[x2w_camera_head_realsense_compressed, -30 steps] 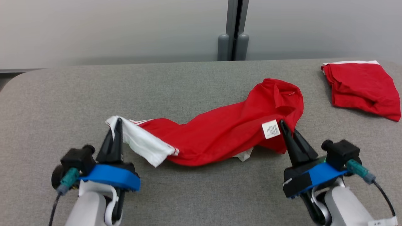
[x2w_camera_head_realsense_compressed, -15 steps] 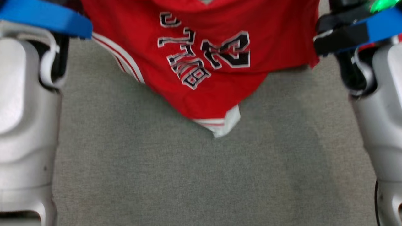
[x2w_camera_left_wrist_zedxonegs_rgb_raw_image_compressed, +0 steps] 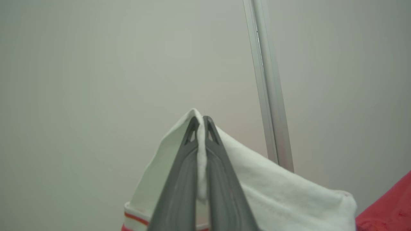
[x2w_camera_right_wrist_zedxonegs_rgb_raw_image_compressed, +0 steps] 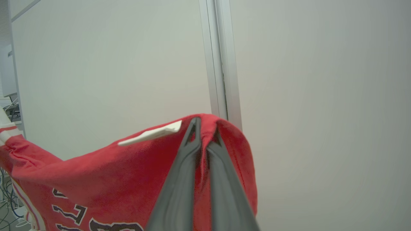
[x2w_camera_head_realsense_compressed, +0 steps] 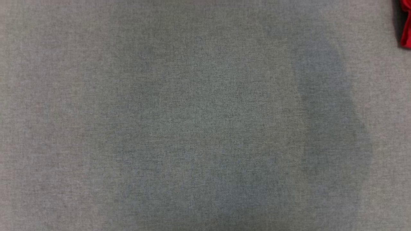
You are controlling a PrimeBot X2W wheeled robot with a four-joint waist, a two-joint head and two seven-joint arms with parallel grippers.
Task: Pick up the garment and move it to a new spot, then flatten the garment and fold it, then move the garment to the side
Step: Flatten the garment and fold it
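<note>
The garment [x2w_camera_right_wrist_zedxonegs_rgb_raw_image_compressed: 96, 173] is a red jersey with black-and-white lettering and a white label, and it hangs in the air in front of a pale wall. My right gripper [x2w_camera_right_wrist_zedxonegs_rgb_raw_image_compressed: 205, 123] is shut on a fold of its red cloth beside the label. In the left wrist view my left gripper [x2w_camera_left_wrist_zedxonegs_rgb_raw_image_compressed: 200, 120] is shut on the garment's [x2w_camera_left_wrist_zedxonegs_rgb_raw_image_compressed: 263, 186] white band, with red stripes and red cloth below it. The head view shows the grey table [x2w_camera_head_realsense_compressed: 192, 128] and a sliver of red cloth [x2w_camera_head_realsense_compressed: 406, 29] at the top right edge; I cannot tell which piece it is.
A metal post [x2w_camera_right_wrist_zedxonegs_rgb_raw_image_compressed: 220, 64] runs up the wall behind the garment, and the post [x2w_camera_left_wrist_zedxonegs_rgb_raw_image_compressed: 269, 96] also stands in the left wrist view. Cables and a desk corner [x2w_camera_right_wrist_zedxonegs_rgb_raw_image_compressed: 8, 192] show at the far left of the right wrist view.
Both grippers have lifted the garment off the table, from crumpled to hanging spread between them. The head view has shifted, and arms and garment have left it.
</note>
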